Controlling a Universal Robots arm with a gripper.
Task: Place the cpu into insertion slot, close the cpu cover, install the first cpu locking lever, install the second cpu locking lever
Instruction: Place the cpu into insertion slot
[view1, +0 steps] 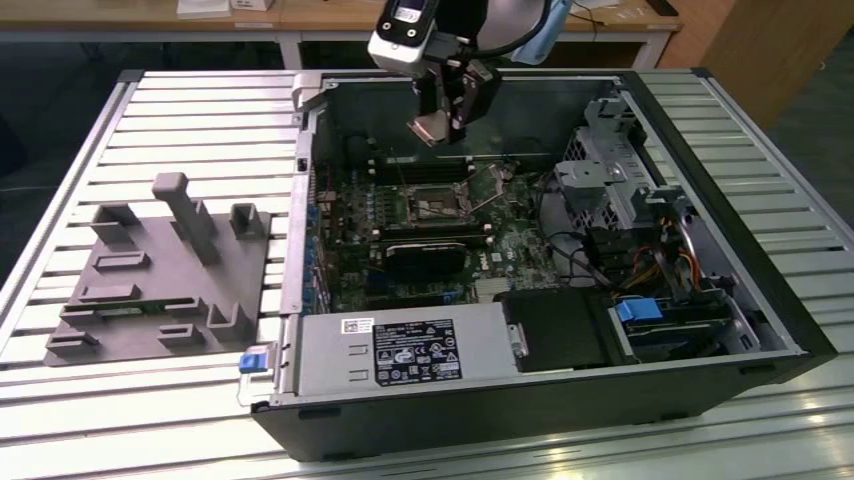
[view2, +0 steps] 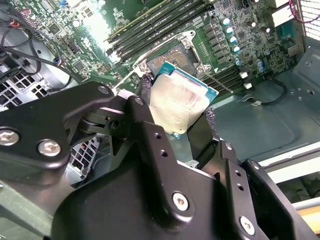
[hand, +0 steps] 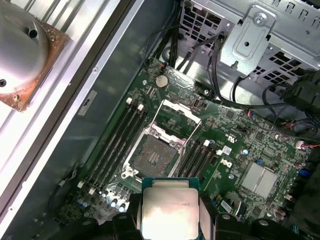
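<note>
Gripper (view2: 176, 107) fingers are pinched on opposite edges of the cpu (hand: 168, 212), which hangs above the open computer case and well apart from the insertion slot (hand: 152, 157). The slot lies bare, with the cpu cover (hand: 176, 103) swung open beside it. Likely risks are that the edge grip slips and drops the chip onto the motherboard (hand: 240, 145), or that a tilted or rotated descent damages the socket contacts.

My arm (view1: 507, 25) hangs from the far side, wrist pointing down, my gripper (view1: 438, 130) clamped on opposite edges of the cpu (hand: 168, 212).
</note>
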